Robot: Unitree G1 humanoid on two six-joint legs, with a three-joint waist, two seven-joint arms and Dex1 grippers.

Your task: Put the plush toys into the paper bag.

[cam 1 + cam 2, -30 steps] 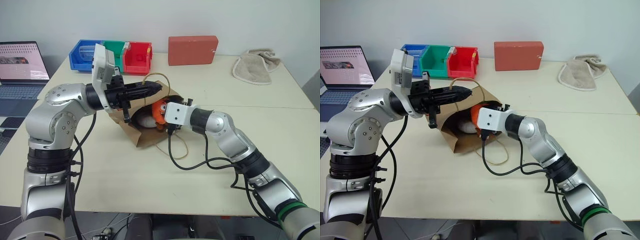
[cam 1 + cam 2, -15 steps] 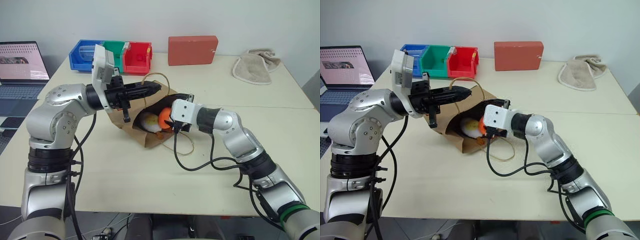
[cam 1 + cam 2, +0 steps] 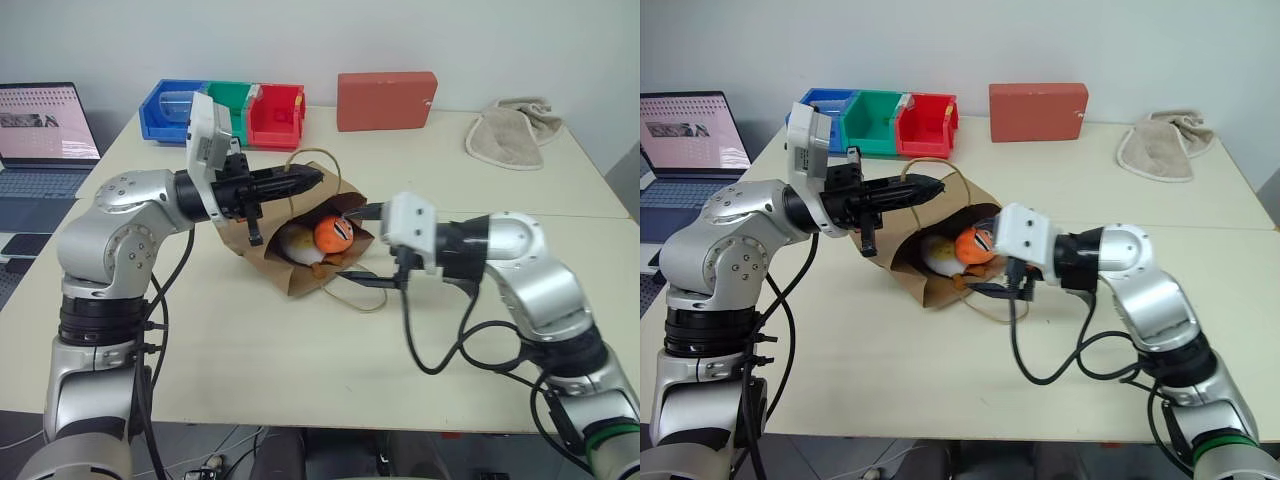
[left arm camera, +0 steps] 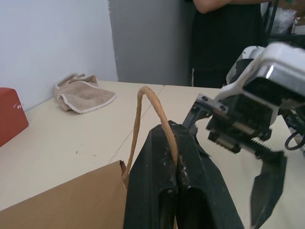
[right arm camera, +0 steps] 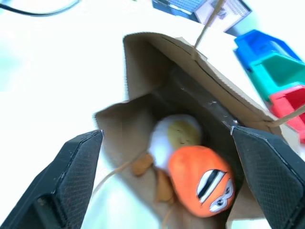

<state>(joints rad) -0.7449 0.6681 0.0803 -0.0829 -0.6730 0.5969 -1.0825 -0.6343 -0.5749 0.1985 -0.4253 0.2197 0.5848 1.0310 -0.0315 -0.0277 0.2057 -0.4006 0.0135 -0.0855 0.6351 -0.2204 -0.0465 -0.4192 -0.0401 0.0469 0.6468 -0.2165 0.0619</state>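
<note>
Left claw [image 3: 312, 178] clamped on paper bag [image 3: 300, 268] handle [image 4: 157, 114]; right claw [image 3: 362, 248] spread apart at bag mouth; egg [image 5: 175, 136] and round orange toy inside.

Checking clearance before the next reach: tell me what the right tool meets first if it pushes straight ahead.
The right tool, open, points into the paper bag; likely the round orange toy first, with the white egg toy just behind.
</note>
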